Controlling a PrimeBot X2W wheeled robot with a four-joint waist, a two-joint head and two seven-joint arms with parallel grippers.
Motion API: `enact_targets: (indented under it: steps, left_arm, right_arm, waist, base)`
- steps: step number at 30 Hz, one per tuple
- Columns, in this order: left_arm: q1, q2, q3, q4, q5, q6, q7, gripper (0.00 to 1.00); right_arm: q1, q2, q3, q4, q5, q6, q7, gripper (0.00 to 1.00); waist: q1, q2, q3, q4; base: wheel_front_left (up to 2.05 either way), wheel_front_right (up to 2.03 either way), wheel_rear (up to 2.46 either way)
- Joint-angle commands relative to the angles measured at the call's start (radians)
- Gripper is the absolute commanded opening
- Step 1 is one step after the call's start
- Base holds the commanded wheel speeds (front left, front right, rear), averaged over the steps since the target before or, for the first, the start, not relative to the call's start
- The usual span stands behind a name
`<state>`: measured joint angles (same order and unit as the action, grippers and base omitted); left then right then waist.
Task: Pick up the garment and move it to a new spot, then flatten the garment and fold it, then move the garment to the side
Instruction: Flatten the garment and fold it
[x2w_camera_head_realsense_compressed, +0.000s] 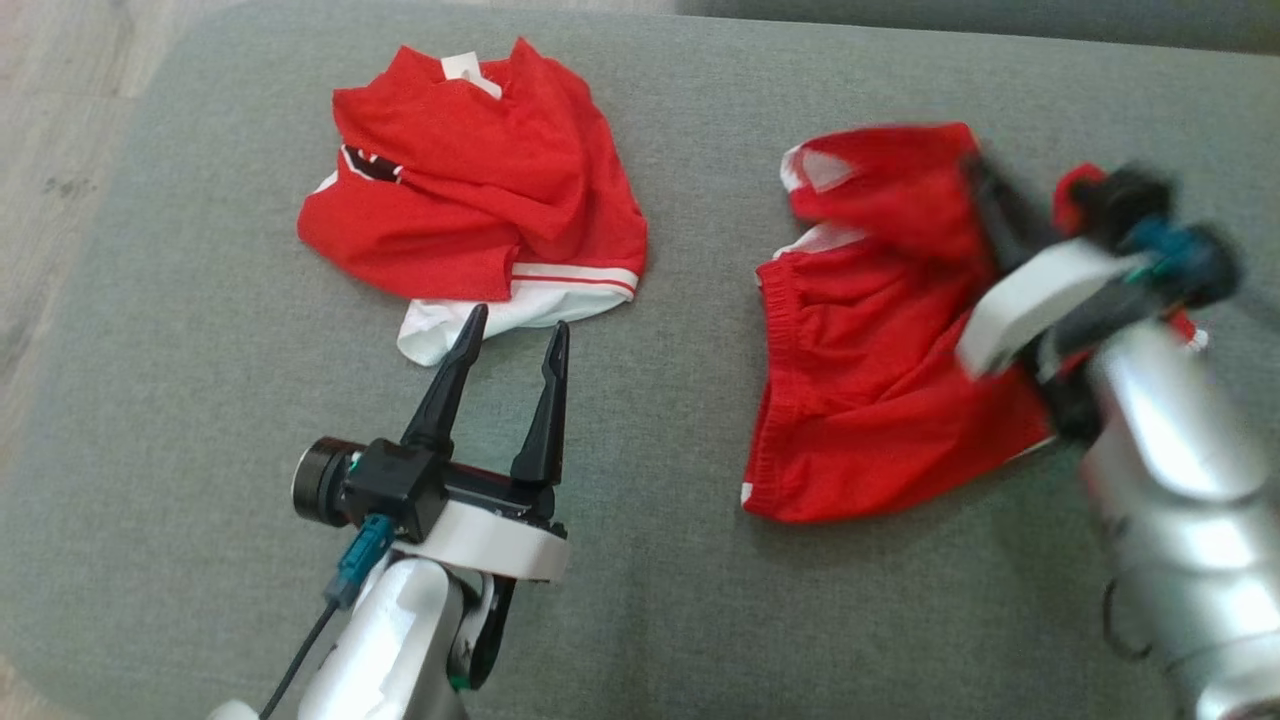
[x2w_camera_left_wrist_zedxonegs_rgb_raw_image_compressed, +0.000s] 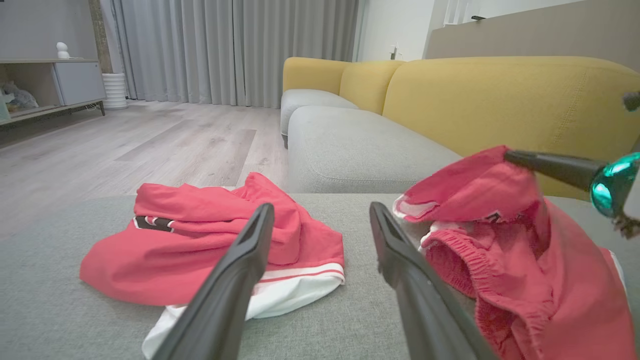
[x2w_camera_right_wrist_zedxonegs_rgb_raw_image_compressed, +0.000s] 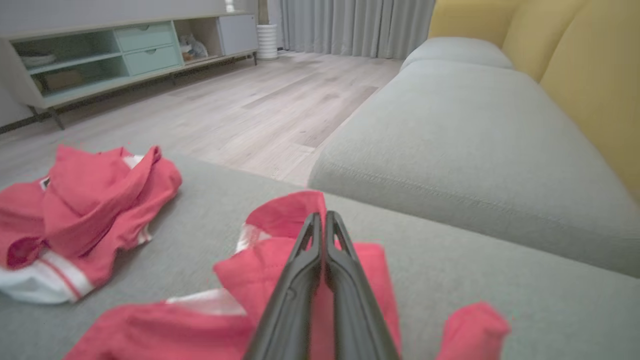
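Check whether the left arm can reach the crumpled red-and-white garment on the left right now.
Probably yes. The left gripper points at the white hem of the crumpled garment from close by, jaws open, with nothing lying between. The right gripper grips the red shorts, well aside.

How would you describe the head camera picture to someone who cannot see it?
The robot's right gripper is shut on a fold of red shorts lying at the right of a grey cushion. Its left gripper, open, hovers at the near edge of a crumpled red and white shirt on the left.
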<state>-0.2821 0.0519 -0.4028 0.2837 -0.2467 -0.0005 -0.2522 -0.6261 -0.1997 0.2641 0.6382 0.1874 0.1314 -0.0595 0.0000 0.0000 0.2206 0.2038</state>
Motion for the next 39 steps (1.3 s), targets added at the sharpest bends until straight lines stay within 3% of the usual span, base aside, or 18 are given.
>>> enact_targets:
  steps: [1,10,17,18,19,23,28,33,39]
  left_arm:
    - [-0.038,0.003,0.029,-0.028,0.004,-0.002,-0.010,1.00]
    - [-0.045,0.000,0.016,-0.036,-0.008,-0.006,-0.010,1.00]
    - [-0.068,-0.001,-0.006,-0.040,-0.020,-0.010,-0.010,1.00]
    - [-0.070,-0.001,-0.010,-0.042,-0.024,-0.008,-0.010,1.00]
    - [-0.073,-0.001,-0.014,-0.043,-0.029,-0.007,-0.010,1.00]
    - [-0.081,-0.001,-0.027,-0.048,-0.046,0.005,-0.010,1.00]
    - [-0.080,-0.001,-0.023,-0.052,-0.052,0.016,-0.010,1.00]
    - [-0.072,-0.002,-0.009,-0.053,-0.045,0.018,-0.010,1.00]
    - [-0.045,-0.001,0.018,-0.051,-0.033,0.015,-0.010,1.00]
  right_arm:
    - [-0.039,-0.007,0.002,-0.031,0.011,-0.001,0.006,0.00]
    - [-0.196,-0.101,-0.168,0.046,0.075,-0.001,0.086,0.00]
    - [-0.359,-0.170,-0.382,0.221,0.003,-0.001,0.091,0.00]
    - [-0.380,-0.186,-0.417,0.248,-0.036,-0.001,0.079,0.16]
    - [-0.399,-0.199,-0.460,0.279,-0.069,-0.001,0.072,1.00]
    - [-0.446,-0.229,-0.608,0.373,-0.219,-0.001,0.035,1.00]
    - [-0.444,-0.173,-0.696,0.405,-0.339,-0.001,-0.023,1.00]
    - [-0.405,-0.085,-0.658,0.402,-0.359,-0.001,-0.142,1.00]
    - [-0.259,0.015,-0.525,0.303,-0.280,-0.001,-0.199,1.00]
  waist:
    - [0.0000,0.0000,-0.001,0.003]
    - [0.0000,0.0000,0.036,0.051]
    - [0.0000,0.0000,0.083,0.108]
    - [0.0000,0.0000,0.089,0.114]
    - [0.0000,0.0000,0.094,0.121]
    - [0.0000,0.0000,0.100,0.133]
    - [0.0000,0.0000,0.081,0.106]
    - [0.0000,0.0000,0.032,0.046]
    - [0.0000,0.0000,-0.038,-0.042]
  base:
    - [0.00,0.00,0.00]
    - [0.00,0.00,0.00]
    - [0.00,0.00,0.00]
    - [0.00,0.00,0.00]
    - [0.00,0.00,0.00]
    - [0.00,0.00,0.00]
    - [0.00,0.00,0.00]
    - [0.00,0.00,0.00]
    - [0.00,0.00,0.00]
